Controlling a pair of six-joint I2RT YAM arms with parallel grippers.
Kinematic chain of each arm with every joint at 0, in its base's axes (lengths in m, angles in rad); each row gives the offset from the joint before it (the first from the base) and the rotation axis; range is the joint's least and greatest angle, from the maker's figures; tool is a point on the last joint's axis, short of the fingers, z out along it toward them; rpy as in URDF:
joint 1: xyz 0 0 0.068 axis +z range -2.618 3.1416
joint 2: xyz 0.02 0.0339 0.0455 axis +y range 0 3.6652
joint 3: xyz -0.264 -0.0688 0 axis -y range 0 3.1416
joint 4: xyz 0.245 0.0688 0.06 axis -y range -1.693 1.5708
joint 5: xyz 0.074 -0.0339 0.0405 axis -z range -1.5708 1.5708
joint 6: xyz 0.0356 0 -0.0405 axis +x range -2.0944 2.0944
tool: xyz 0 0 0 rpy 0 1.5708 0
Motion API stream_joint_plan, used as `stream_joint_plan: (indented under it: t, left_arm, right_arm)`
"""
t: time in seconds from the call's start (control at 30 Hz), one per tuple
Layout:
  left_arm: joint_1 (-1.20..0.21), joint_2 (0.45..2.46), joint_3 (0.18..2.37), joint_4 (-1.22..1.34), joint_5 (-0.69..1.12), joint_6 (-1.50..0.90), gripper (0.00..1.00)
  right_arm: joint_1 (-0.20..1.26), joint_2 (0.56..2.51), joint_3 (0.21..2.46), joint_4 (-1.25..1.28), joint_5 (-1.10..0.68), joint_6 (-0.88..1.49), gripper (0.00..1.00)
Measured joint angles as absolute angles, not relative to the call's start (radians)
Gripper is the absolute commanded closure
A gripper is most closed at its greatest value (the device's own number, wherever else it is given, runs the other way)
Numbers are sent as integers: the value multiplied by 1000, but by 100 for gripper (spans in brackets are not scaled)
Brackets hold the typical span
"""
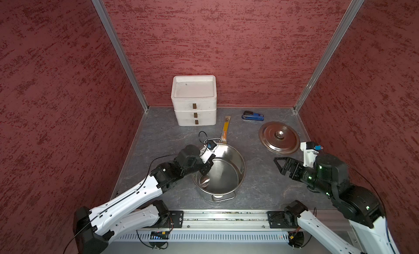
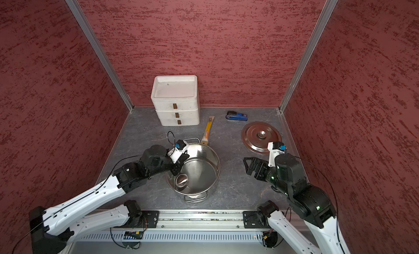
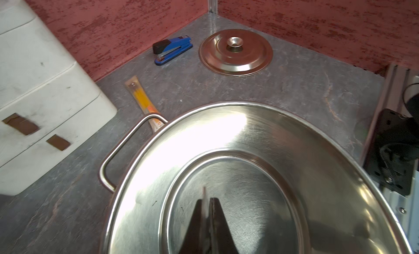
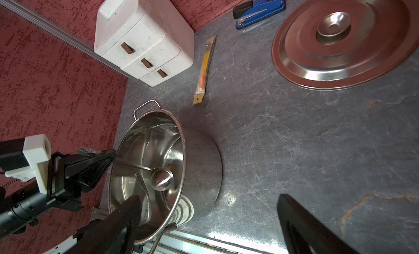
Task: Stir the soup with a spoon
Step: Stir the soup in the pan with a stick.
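We see left gripper point(image 4: 112, 154) shut tight on spoon point(image 4: 161, 179) handle, over left rim of pot point(image 1: 237, 161). Spoon bowl sits low inside pot near its left wall in both top views, handle slanting up to jaws. We cannot tell whether bowl touches bottom. Pot stands at lower centre of frame. Right gripper point(image 1: 278, 166) spread wide, holding nothing, right of pot, just below lid point(image 1: 279, 137).

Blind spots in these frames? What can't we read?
- Top views: the left gripper hides its own clamp on the ladle handle.
- Left wrist view: ladle bowl out of view past the gripper; pot rim hides the orange stick's near end.
- Right wrist view: right gripper fingers cut off by the bottom edge.
- Drawer unit: shut, contents hidden.
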State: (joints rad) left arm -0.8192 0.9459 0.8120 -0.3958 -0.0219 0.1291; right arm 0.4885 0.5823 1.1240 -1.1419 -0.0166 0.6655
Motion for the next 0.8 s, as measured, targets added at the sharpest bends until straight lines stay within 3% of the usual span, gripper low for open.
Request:
stream_joint_plan:
  t: [0.43,0.8]
  left_arm:
    - [-719,1246,986,-263,55,211,100]
    - [-849,1418,1142,-183,167,279,100]
  right_arm:
    - [488,584,1125,-1135,-18,665,2]
    - [488,552,1137,-1154,-13,665,2]
